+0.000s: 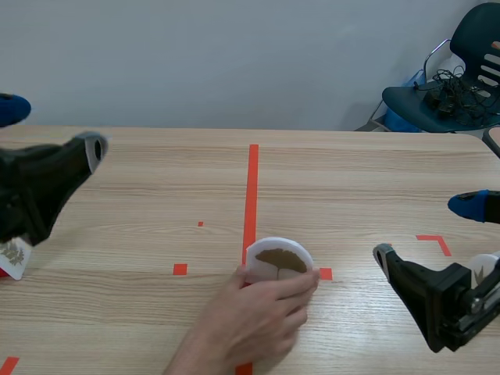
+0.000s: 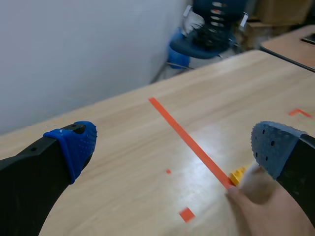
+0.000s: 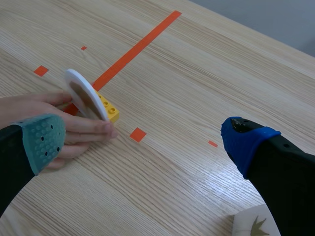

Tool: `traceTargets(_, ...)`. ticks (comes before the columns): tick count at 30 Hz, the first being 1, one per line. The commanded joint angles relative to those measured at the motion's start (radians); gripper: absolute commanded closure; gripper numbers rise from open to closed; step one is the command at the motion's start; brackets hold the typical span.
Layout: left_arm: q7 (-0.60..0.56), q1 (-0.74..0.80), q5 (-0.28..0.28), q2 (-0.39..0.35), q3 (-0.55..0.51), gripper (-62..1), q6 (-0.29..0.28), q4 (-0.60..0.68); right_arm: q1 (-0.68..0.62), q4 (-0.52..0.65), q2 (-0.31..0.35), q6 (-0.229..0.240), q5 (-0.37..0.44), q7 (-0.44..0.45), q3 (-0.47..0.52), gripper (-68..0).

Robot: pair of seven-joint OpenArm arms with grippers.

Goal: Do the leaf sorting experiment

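Leaf disc (image 1: 280, 262), white, round, brown leaf, tilted in hand (image 1: 254, 316), left claw (image 2: 174, 147) and right claw (image 3: 145, 140) wide

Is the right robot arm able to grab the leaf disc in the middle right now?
Probably not yet. A person's hand holds the disc, with fingers on the side facing the right gripper. That gripper is open, but the hand blocks a clean grip.

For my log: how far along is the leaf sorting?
Done: unclear; a left card and a right card lie by the arms. In hand: a person's hand props the disc on a brick at the centre tape. Left: the left gripper and right gripper, open, have yet to sort it.
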Motion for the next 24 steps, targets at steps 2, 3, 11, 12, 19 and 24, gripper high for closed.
traceTargets(2,-0.01,0.023,0.001,0.005,0.005,-62.3,-0.026,-0.007,0.014,0.005,-0.001,0.0,0.007,0.015,0.012,-67.9)
traceTargets(3,-0.005,0.029,0.007,0.005,0.008,-62.3,-0.026,-0.009,0.014,0.005,-0.001,0.0,0.007,0.015,0.012,-67.9)
traceTargets(11,0.02,0.033,0.008,0.005,0.01,-62.3,-0.034,-0.047,0.021,0.004,-0.006,0.008,0.006,0.014,0.004,-67.9)
traceTargets(12,0.019,0.033,0.008,0.005,0.01,-62.3,-0.034,-0.052,0.03,0.002,-0.014,0.008,0.002,0.003,-0.003,-67.9)
traceTargets(19,0.019,0.033,0.008,0.005,0.01,-62.3,-0.034,-0.071,0.157,-0.119,-0.099,0.011,-0.092,-0.037,-0.124,-67.9)
traceTargets(24,0.019,0.033,0.007,0.005,0.01,-62.3,-0.034,-0.071,0.294,-0.299,-0.141,0.028,-0.161,-0.002,-0.25,-67.9)
